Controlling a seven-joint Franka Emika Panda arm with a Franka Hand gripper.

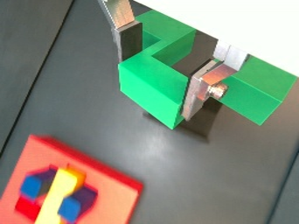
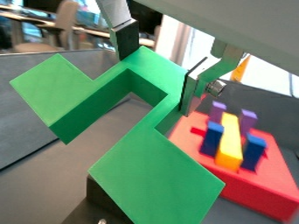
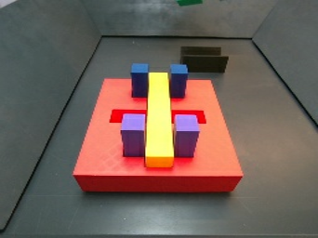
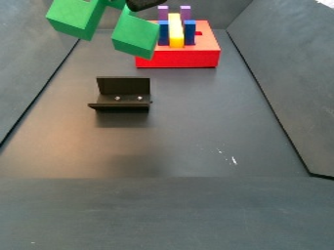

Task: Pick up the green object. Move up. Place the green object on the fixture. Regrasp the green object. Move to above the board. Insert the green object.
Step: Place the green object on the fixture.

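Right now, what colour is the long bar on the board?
Yellow. The long bar on the red board shows best in a side view.

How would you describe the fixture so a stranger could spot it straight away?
Start at the big red board with its yellow bar, at one end of the dark floor. The fixture stands alone on the floor beside it, below where the gripper holds the green object aloft. It is the only dark L-shaped bracket, low base with upright back wall, far smaller than the board.

the end effector has flat silver fingers with dark pads and a round screw.
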